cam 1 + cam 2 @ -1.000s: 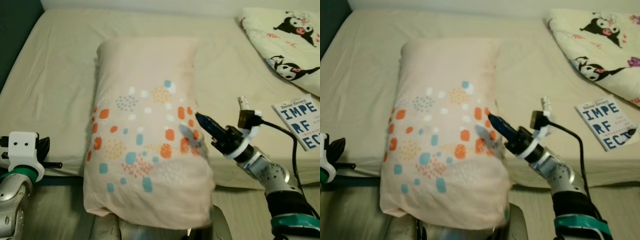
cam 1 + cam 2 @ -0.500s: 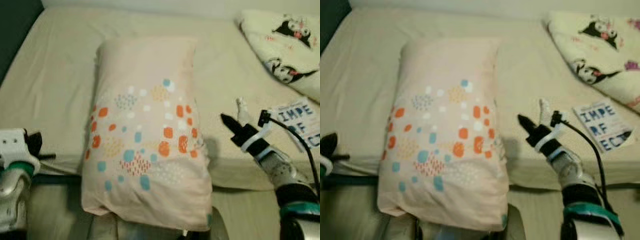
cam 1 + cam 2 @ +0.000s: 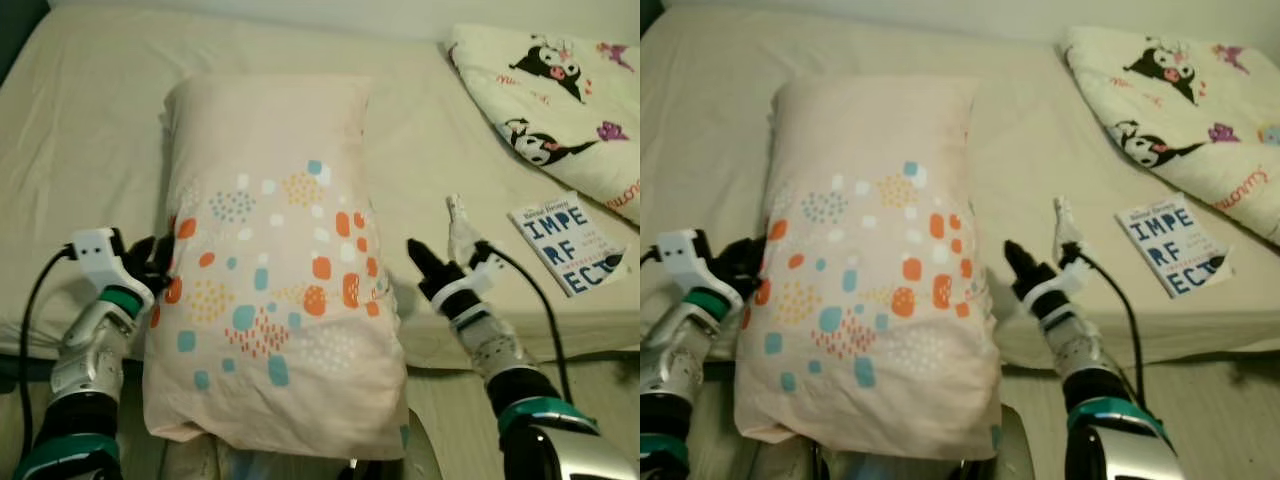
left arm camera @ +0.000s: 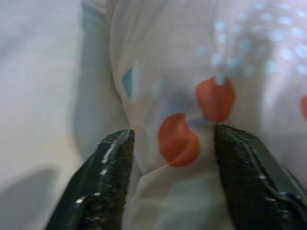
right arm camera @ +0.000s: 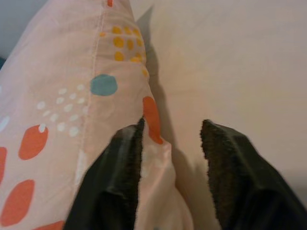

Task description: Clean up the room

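Long peach fabric pillow (image 3: 275, 250) with orange and teal spots lying lengthwise on beige-sheeted bed (image 3: 90, 130), near end overhanging. Left gripper (image 4: 170, 184) spread around its side edge; right gripper (image 5: 172, 165) parted beside opposite edge.

Looking along my right hand (image 5: 170, 143), I see my two black fingers (image 5: 117, 187) spread apart. One finger is near the edge of the pale pink pillow (image 5: 62, 96), its pad not touching the fabric by an orange patch at the seam. The other finger sits over the bare cream bed sheet (image 5: 230, 62), apart from the pillow. The pillowcase carries orange blotches, a teal dot, small white specks and yellow dots.
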